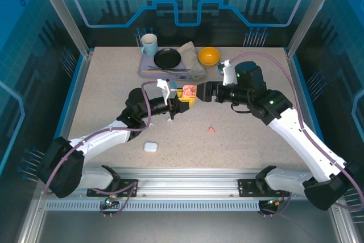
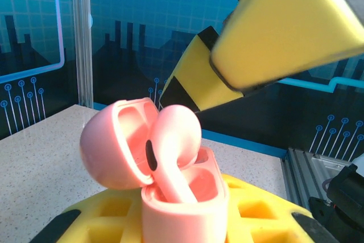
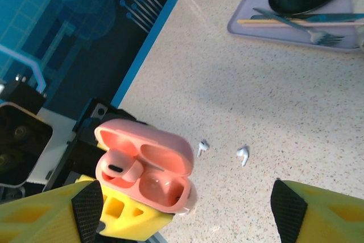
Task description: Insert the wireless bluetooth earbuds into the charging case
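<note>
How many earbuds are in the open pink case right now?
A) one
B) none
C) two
A: the right wrist view shows the pink case with its lid up, a pink earbud in one slot and the other slot bare.

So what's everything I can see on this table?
pink case: one, pink, open, held above table
pink earbuds: two, pink, one in pink case, one on table
white earbuds: two, white, on table
white case: one, white, front of table
tray: one, lilac, back edge
mug: one, pale, on tray
plate: one, black, on tray
cloth: one, grey, beside plate
round thing: one, orange, right of cloth
left pincer: one, yellow, shut on pink case
right pincer: one, yellow, open, facing case
</note>
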{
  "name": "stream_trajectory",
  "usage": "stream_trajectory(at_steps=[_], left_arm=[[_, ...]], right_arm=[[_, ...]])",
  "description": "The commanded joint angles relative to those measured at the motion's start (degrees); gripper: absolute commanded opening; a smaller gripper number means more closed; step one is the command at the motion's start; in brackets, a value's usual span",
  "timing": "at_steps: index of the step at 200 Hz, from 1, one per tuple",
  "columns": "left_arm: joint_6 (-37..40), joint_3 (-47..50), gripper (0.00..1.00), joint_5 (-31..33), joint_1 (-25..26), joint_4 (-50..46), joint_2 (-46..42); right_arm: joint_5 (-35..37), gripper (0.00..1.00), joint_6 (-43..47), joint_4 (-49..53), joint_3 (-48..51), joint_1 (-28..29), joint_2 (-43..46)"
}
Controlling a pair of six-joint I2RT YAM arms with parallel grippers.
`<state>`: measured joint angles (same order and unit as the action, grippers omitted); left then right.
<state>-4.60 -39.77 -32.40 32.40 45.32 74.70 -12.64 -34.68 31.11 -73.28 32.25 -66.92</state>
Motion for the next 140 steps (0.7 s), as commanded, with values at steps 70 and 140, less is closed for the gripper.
stream_trajectory(at_steps=[70, 140], left_arm=[[-0.44, -0.88, 0.0, -0.79, -0.43, 1.89, 0.1], [-0.19, -0.96, 0.0, -0.58, -0.43, 1.89, 0.53]], right_arm=[[-0.36, 0.79, -2.15, -1.91, -0.51, -0.56, -2.94], [1.02, 0.77, -0.1, 0.4, -2.01, 4.11, -4.57]])
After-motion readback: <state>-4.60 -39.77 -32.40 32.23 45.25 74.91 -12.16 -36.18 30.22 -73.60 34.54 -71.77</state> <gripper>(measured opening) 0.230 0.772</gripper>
